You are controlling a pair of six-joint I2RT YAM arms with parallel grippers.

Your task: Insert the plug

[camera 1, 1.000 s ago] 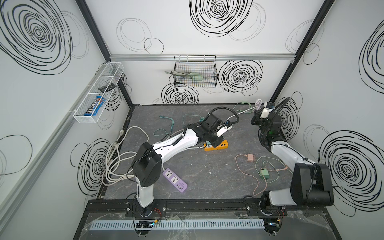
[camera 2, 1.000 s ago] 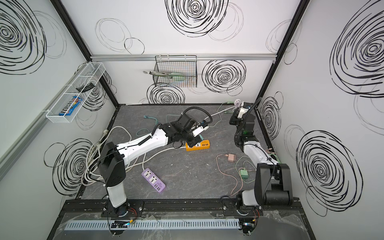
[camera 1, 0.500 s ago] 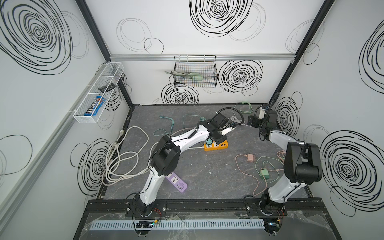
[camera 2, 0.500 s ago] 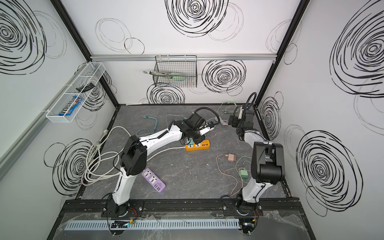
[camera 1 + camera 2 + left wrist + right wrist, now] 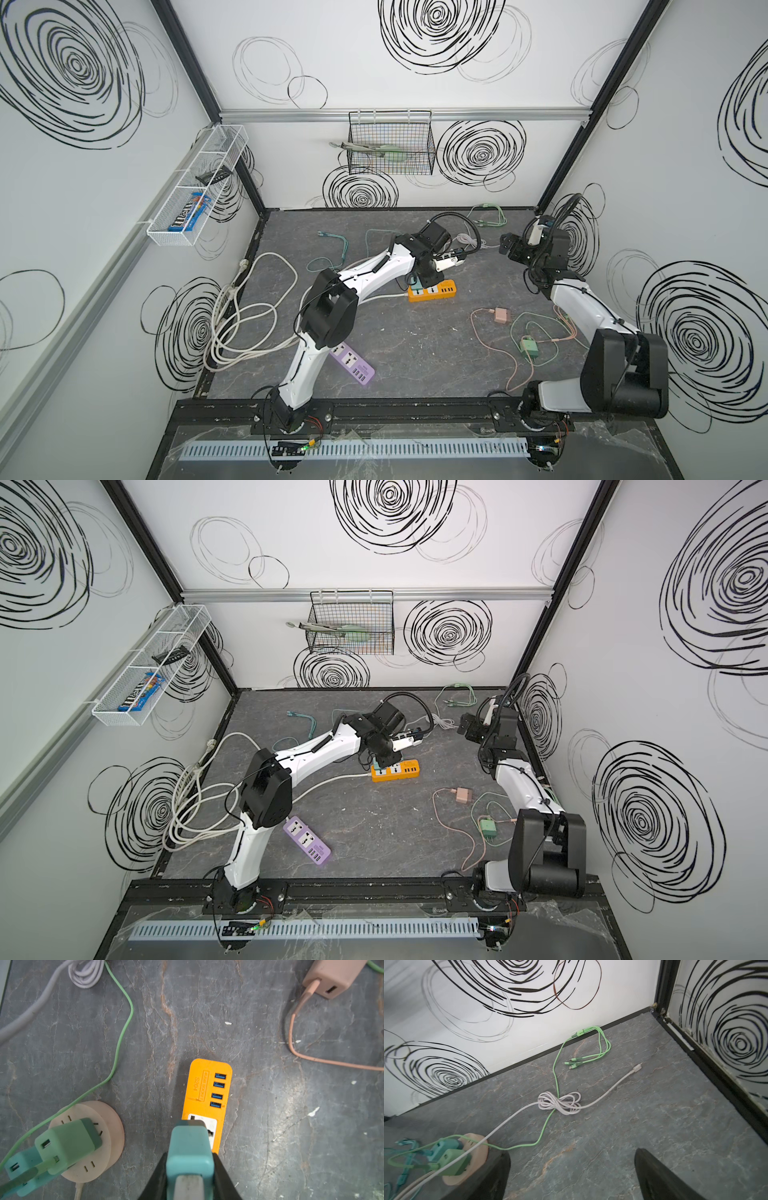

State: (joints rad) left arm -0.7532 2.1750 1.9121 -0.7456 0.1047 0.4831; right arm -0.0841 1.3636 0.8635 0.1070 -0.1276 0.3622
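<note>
In both top views, the left pincer [image 5: 420, 281] reaches down onto the socket end of an orange power strip [image 5: 440, 291]. The strip lies near the middle of the surface, a little toward the back edge. The pincer is clamped on a teal plug [image 5: 376, 764]. The right pincer [image 5: 509, 247] hangs near the back right corner, jaws wide apart and empty. Nothing braces the strip, so we judge that a push off line could slide or tip it.

In the left wrist view, the plug sits between two black fingers [image 5: 154, 1180] and covers part of the strip's white socket face. Its pins are hidden, so we cannot tell whether they have entered the slots. If they sit beside the slots, pressing could jam them or twist the plug in the grip. The plug is a smooth, rounded teal block with a pale grey part at its held end. Four blue USB ports line the strip's free end. A round pink socket disc [image 5: 112, 1126], carrying green and teal adapters, lies just beside the strip.

In the right wrist view, the open fingers frame bare surface. A white coiled cable [image 5: 560, 1103] lies near the back edge. If it belongs to the plug, a taut run could tug the plug askew.
</note>
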